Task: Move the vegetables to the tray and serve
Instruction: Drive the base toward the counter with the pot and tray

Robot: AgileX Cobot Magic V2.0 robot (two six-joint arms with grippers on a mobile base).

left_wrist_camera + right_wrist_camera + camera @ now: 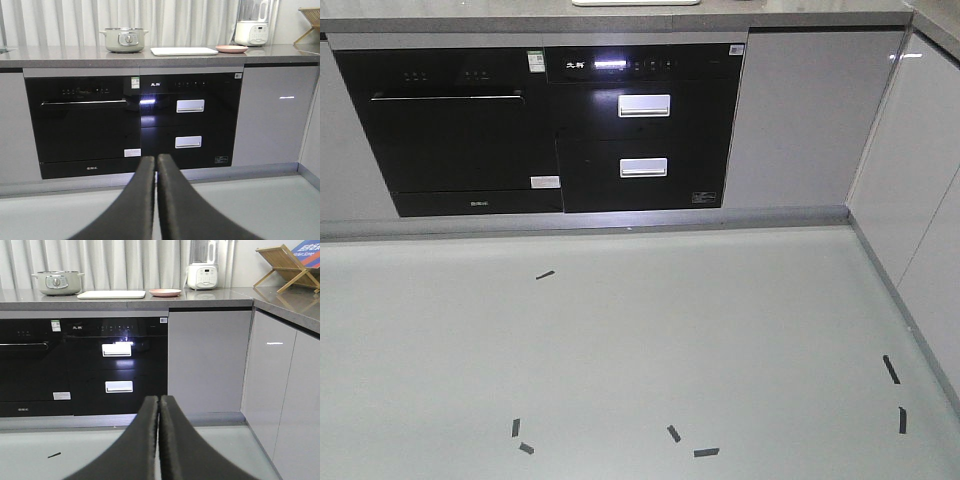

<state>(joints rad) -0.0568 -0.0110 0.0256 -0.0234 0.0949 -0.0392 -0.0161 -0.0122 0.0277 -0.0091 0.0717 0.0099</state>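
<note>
One cream-white tray (184, 51) is seen lying flat on the grey surface (60, 55), near its front edge and above the black built-in appliances (190, 120). Its long axis is laid left to right along that edge, so a long side is presented to the robot. It is viewed almost edge-on, and nothing can be made out on it. A pink plate (231, 49) is set just to its right, near but apart. No lettuce leaf can be discerned in any view. Whether one lies on the plate cannot be told from this low angle, so neither its place nor the way its rib points can be stated. Further out, a pale pot (124, 40) is stood left of the tray, a blender (252, 22) right of the plate, and a wooden rack (287, 267) on the side run past the corner.

The left pincer (156, 165) and the right pincer (159, 404) are both shut tight, fingers pressed together, with nothing held. Both are carried above counter height, well apart from the surface.

The step in hand is judged to be the approach, with the transfer not yet begun. The base is best brought square to the surface and stopped with tray and plate both within reach. The arms should be kept clear of the front edge, and a pincer opened only once the leaf has been found.
</note>
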